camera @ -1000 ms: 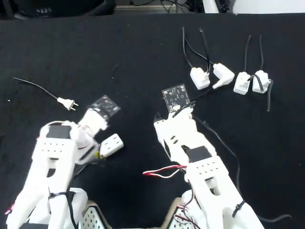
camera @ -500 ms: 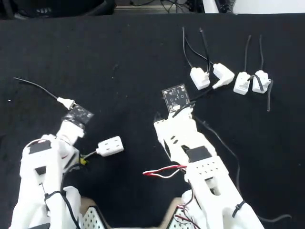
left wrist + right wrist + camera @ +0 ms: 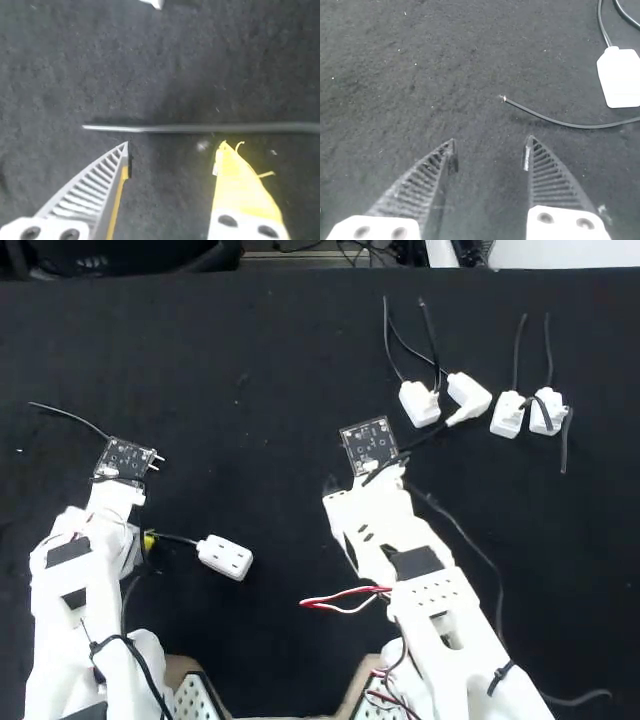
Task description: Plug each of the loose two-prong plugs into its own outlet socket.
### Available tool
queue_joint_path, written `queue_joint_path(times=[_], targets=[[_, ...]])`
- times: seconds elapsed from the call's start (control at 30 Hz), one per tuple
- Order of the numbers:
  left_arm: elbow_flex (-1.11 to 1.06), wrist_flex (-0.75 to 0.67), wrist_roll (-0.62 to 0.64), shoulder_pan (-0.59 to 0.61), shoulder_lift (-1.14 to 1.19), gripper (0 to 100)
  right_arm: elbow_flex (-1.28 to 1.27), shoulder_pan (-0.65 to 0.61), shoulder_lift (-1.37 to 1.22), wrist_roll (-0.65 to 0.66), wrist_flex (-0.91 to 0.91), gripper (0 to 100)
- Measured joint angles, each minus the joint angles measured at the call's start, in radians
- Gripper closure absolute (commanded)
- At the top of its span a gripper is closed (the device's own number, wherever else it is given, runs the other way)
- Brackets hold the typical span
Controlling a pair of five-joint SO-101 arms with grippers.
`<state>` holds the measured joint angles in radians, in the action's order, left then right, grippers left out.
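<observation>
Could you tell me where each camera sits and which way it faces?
High view: fixed above, looking down on the black table; the left arm and right arm enter from the near edge.
Left wrist view: on the left arm, looking down past its open jaws at a black cord.
Right wrist view: on the right arm, looking past its open jaws toward a white socket.
Shared: that socket seems to show in the high view too.

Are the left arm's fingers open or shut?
Open: its fingers stand well apart, a black cord lying just beyond their tips.
</observation>
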<state>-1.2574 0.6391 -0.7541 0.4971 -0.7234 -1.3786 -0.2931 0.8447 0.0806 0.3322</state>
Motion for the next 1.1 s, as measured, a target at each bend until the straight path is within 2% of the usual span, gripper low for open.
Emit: queue_joint_path(times=[0.13,0.23,0.33,0.5,0.7,1.1], targets=[[0.107,0.201,0.011,-0.025,0.0,73,0.0,0.0,0.0,0.0,0.0,79.0],[0.14,0.354,0.014,-0.114,0.0,73,0.0,0.0,0.0,0.0,0.0,79.0],[0.143,0.417,0.038,-0.238,0.0,73,0.0,0.0,0.0,0.0,0.0,79.0],[0.146,0.365,0.181,-0.4,0.0,73,0.0,0.0,0.0,0.0,0.0,79.0],[0.069,0.267,0.275,-0.562,0.0,73,0.0,0.0,0.0,0.0,0.0,79.0],[0.054,0.086,0.516,-0.605,0.0,72,0.0,0.0,0.0,0.0,0.0,79.0]])
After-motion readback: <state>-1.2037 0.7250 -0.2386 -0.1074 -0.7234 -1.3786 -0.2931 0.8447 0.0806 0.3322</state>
